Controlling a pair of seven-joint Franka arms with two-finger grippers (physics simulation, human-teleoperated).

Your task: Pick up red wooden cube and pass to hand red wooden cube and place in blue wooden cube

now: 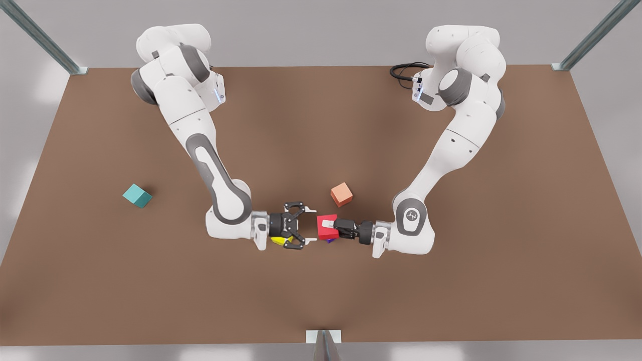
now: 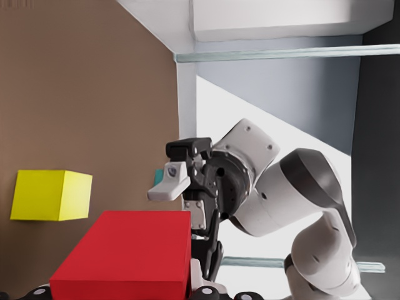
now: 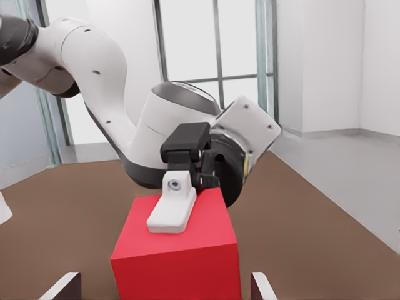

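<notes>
In the middle of the front view, the right gripper, fingers spread, faces the red wooden cube clamped in the left gripper, with a narrow gap between them. A salmon cube crowds the upper right of that spot. A yellow cube and a purple cube lie beneath the grippers. At the left the blue wooden cube stands with bare table all round.

yellow cube mostly tucked under the centre gripper, purple cube barely peeking below the red wooden cube
</notes>
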